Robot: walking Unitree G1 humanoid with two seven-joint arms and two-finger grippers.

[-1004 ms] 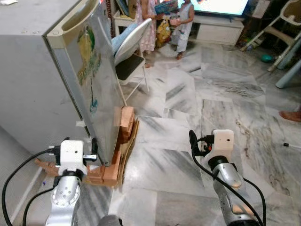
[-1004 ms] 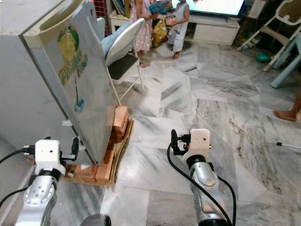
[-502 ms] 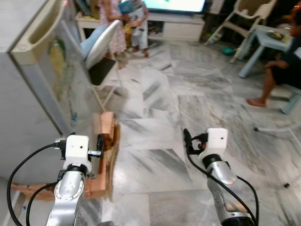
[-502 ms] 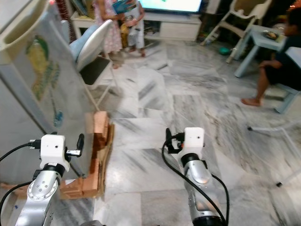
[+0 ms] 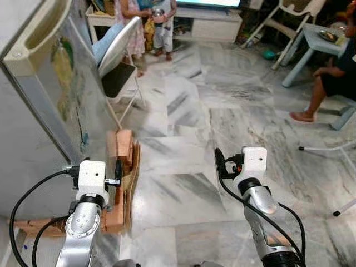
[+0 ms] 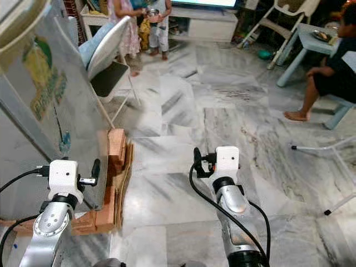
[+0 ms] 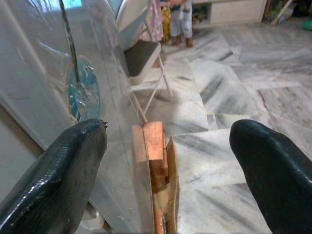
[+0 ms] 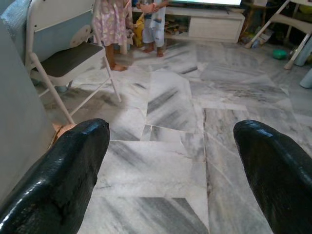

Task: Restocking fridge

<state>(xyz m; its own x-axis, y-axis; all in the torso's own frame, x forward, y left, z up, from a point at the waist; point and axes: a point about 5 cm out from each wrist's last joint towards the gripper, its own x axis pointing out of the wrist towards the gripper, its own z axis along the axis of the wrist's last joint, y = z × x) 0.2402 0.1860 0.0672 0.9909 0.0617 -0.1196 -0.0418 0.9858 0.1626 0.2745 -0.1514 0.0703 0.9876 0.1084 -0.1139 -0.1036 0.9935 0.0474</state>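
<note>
both end effectors open and empty, left end effector (image 5: 117, 169) beside fridge door (image 5: 67, 94); door looks heavy, stiff, slick, so pull at its top handle recess (image 5: 39, 33).

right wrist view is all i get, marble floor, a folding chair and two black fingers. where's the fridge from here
Observer: The fridge stands to the robot's left, its door side facing the room.
Operator: what's it standing on
Observer: A stack of bricks with cardboard under its front edge.
Operator: where's the left hand
Observer: The left hand is open and empty, beside the fridge door, well above those bricks.
Operator: anyone nearby on my right
Observer: A person sits on the far right by a light blue table, one bare foot on the marble floor.
</note>
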